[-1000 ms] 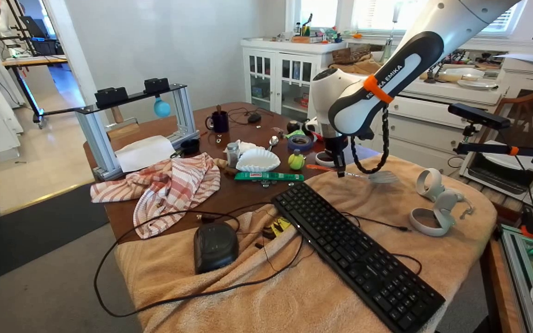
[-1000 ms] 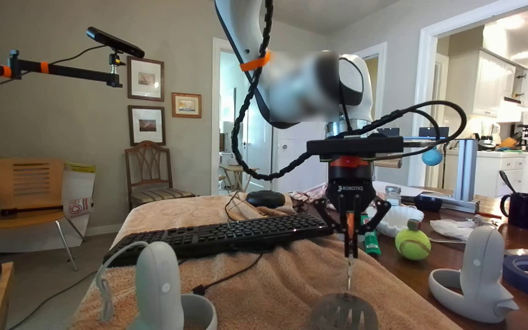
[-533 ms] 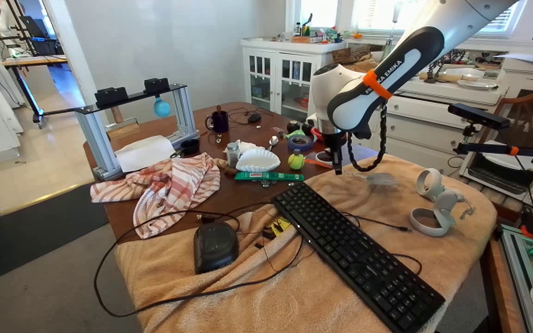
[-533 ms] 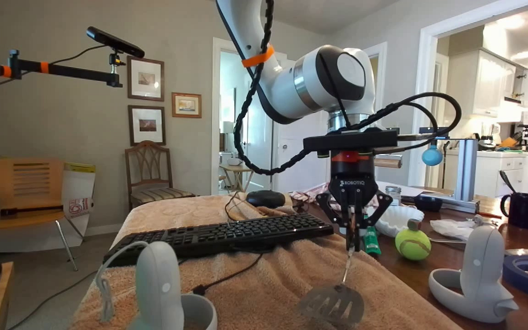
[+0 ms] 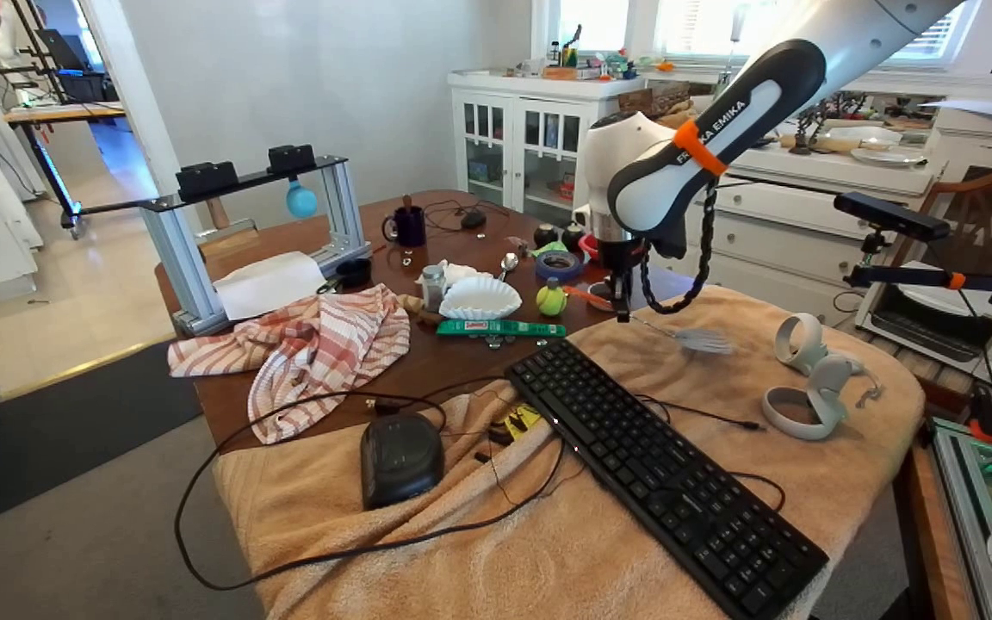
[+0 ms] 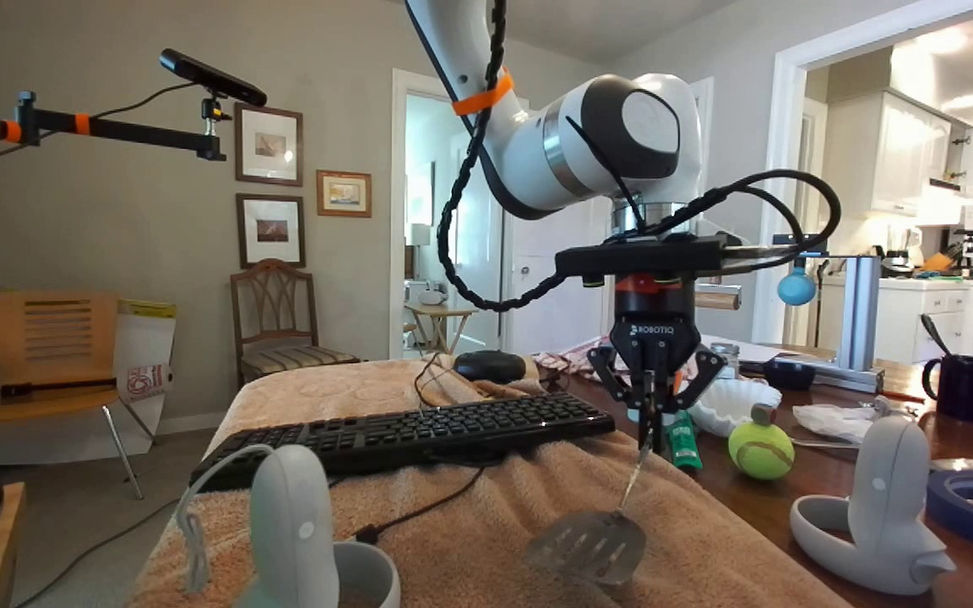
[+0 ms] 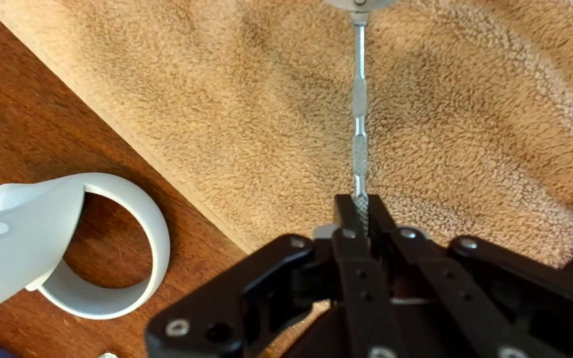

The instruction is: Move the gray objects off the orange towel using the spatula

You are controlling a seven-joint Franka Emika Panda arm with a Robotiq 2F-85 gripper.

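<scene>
Spatula [image 6: 592, 547]: gripper [image 7: 361, 204] clamped on shaft [image 7: 360, 99], blade [image 5: 704, 341] over orange towel [image 5: 470, 564]. Gray objects [image 5: 829, 392]: two on towel, right in an exterior view; third gray object [image 7: 43, 241] on desk [image 7: 28, 114]. Step, apparently: pair's sweep pending. Next: blade against them, push outward.

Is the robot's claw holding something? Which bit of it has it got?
Yes, the claw is holding the spatula by its twisty metal shaft, between the orange handle and the flat blade.
</scene>
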